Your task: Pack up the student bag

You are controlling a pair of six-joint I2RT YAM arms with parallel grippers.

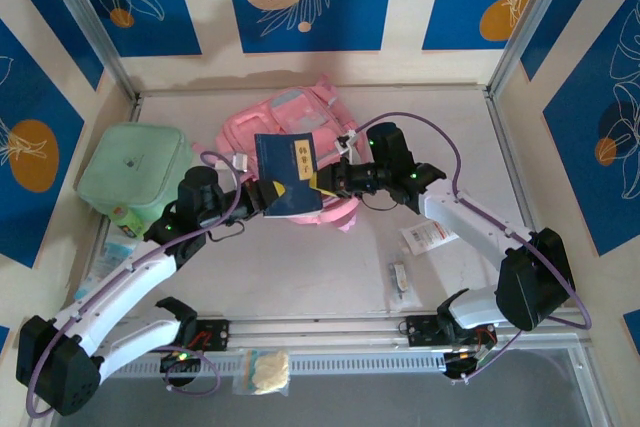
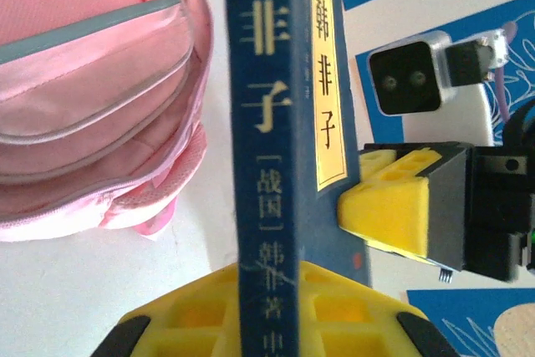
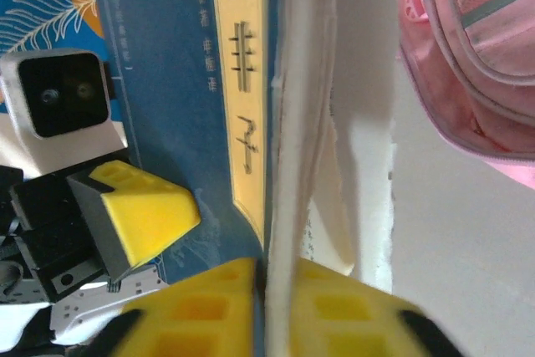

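Count is taken, table (image 1: 300, 277): 1 student bag (image 1: 300, 112), pink. 1 blue book (image 1: 290, 172). 1 mint-green case (image 1: 135, 169). 2 arms are tallied, w/ 2 grippers: left gripper (image 1: 262, 195), right gripper (image 1: 322, 182). Small stuff: 1 white pouch (image 1: 430, 237) w/ red print, 1 thin strip pkt (image 1: 398, 279), 1 clear pkt (image 1: 262, 371) of pale-yellow pieces. Bits at the left edge can't be counted apart.

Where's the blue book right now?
Top view, centre: the blue book is held by left gripper and right gripper, above the near edge of the pink backpack.
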